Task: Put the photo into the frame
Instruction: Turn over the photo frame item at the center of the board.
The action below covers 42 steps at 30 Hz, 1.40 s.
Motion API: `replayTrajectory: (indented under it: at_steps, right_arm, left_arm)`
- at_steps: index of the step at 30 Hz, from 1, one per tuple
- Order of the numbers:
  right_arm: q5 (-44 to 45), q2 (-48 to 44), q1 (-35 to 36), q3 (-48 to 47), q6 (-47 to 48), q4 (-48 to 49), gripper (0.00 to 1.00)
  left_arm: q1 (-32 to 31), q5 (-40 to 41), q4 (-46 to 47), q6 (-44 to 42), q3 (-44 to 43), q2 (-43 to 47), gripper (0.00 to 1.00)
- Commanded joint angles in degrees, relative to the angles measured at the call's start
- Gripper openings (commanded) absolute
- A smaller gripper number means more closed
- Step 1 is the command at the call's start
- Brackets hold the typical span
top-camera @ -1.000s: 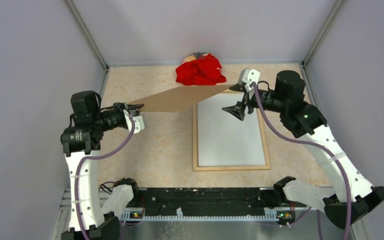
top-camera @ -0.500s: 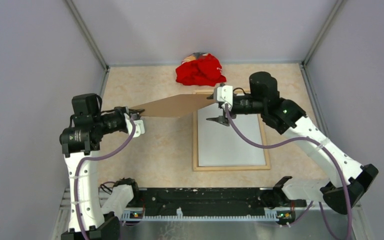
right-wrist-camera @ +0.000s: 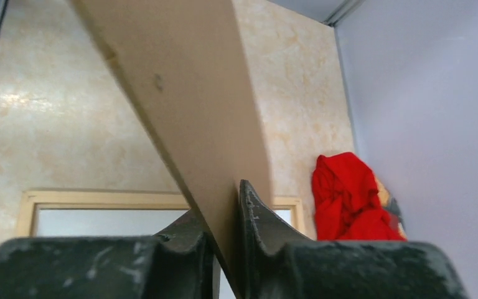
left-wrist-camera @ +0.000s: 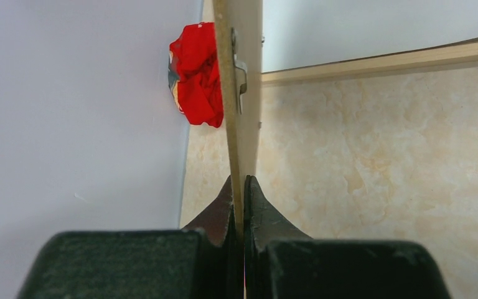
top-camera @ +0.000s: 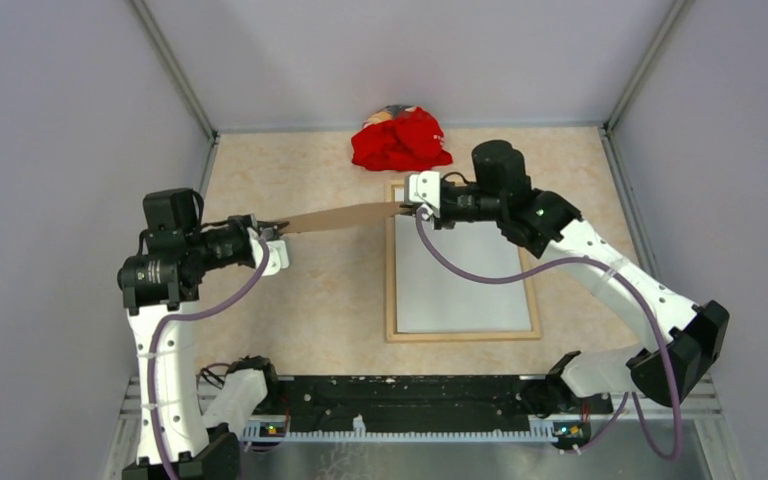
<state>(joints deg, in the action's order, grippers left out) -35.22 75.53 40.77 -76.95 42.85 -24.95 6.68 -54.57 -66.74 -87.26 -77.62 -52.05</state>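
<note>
Bright, even, diffuse light fills all views, leaving only faint, soft shadows on the tabletop [top-camera: 300,300] beside the frame [top-camera: 463,336]. In the right wrist view a pale sheen lies beyond the frame; the near fingers [right-wrist-camera: 258,218] look dark, blurred.

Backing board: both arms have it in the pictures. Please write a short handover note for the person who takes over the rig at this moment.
Left pincer: shut on the left end of the backing board.
Right pincer: shut on its right end, by the far-left corner of the frame.
Board: in the air between the arms, nearly edge-on to the top camera, mostly left of the frame.
Frame: flat on the table, with a pale sheet inside. I cannot tell if this is the photo face down.
Done: board lifted.
Left: confirm the photo is in, lay the board into the frame, release.
</note>
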Motion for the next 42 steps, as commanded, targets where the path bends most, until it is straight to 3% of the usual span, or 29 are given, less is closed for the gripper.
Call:
replayTrajectory:
  at_steps: [1, 4, 7, 11, 14, 20, 26, 30, 35, 42]
  right_arm:
    - [0.59, -0.69, 1.67, -0.74, 0.55, 4.2, 0.01]
    - [1.92, -1.78, 1.77, 0.54, -1.29, 7.5, 0.0]
    - [3.98, -2.42, 1.82, 1.17, -6.27, 12.38, 0.0]
    - [5.68, -0.69, 1.82, -0.73, -14.37, 16.55, 0.0]
    - [7.17, 1.23, 1.71, -2.43, -21.22, 19.21, 0.0]
    - [10.25, 5.25, -0.99, -6.06, -36.81, 23.55, 0.0]
    - [8.1, 7.66, -7.39, -6.65, -56.19, 31.64, 0.0]
    - [7.41, 10.18, -12.56, -8.36, -70.28, 32.84, 0.0]
    - [0.62, 14.26, -21.84, -11.93, -86.58, 25.29, 0.0]
    - [-10.68, 9.39, -33.85, 6.86, -102.1, 37.49, 0.0]
  left_arm:
    - [-0.12, -5.43, 5.84, -1.68, -1.47, 0.47, 0.0]
    - [-0.17, -5.41, 10.7, 1.92, 0.64, 1.53, 0.04]
    - [-0.16, -5.46, 18.51, 8.34, 3.15, 3.48, 0.3]
    - [-0.1, -4.87, 29.52, 17.19, 5.2, 4.68, 0.72]
    - [-0.17, -3.18, 36.51, 23.98, 5.7, 4.68, 0.97]
    - [-0.07, 2.44, 49.96, 40.29, 5.29, 3.24, 0.99]
    - [-0.07, 5.78, 52.98, 49.51, 1.77, -0.16, 0.99]
    - [-0.07, 8.71, 55.88, 51.7, 2.35, -0.67, 0.99]
    - [0.01, 10.67, 51.63, 50.07, 2.0, -2.11, 0.99]
    - [-0.03, 11.88, 41.67, 45.17, 6.33, -5.43, 0.99]
